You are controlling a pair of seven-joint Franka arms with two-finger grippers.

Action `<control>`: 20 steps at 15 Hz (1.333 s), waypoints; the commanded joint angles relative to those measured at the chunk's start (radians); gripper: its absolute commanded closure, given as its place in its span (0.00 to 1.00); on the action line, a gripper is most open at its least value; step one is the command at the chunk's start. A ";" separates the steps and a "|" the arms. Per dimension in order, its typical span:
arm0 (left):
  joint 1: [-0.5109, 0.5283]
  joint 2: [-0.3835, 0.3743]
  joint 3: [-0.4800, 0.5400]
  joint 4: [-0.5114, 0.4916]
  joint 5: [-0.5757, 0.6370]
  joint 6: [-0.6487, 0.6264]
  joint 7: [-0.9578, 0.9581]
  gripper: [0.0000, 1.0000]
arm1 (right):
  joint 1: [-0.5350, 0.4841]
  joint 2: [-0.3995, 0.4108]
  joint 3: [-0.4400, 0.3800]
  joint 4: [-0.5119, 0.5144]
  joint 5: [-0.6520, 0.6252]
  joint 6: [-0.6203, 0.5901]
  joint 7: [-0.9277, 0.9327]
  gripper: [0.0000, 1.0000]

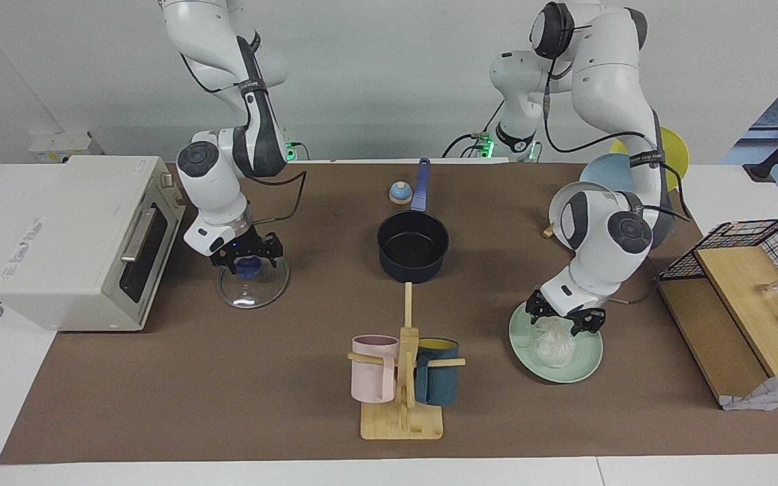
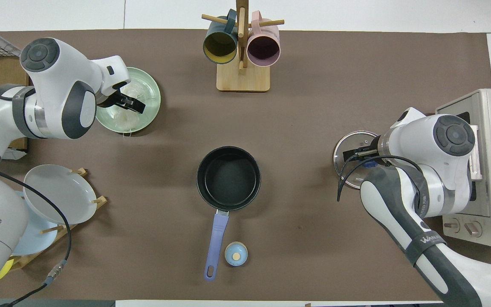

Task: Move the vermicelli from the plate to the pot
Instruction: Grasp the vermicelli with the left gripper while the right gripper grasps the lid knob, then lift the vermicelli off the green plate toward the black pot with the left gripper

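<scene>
The vermicelli (image 1: 554, 344) lies as a translucent white bundle on the mint-green plate (image 1: 585, 368) toward the left arm's end of the table. My left gripper (image 1: 566, 320) is open and low over the plate, with its fingers on either side of the bundle's top; it also shows in the overhead view (image 2: 128, 101). The dark navy pot (image 1: 412, 246) stands empty at the table's middle, with its blue handle pointing toward the robots. My right gripper (image 1: 248, 260) is open around the blue knob of a glass lid (image 1: 254, 290) that lies flat on the table.
A toaster oven (image 1: 85, 239) stands at the right arm's end. A wooden mug tree (image 1: 402, 378) with a pink and a teal mug is farther from the robots than the pot. A small blue round object (image 1: 400, 193) sits beside the pot's handle. A rack of upright plates (image 2: 58, 192) and a wire basket (image 1: 747, 270) are at the left arm's end.
</scene>
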 commanded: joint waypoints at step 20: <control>-0.181 -0.374 -0.047 0.137 -0.267 -0.692 -0.532 1.00 | -0.030 -0.032 0.003 -0.048 0.009 0.018 -0.131 0.12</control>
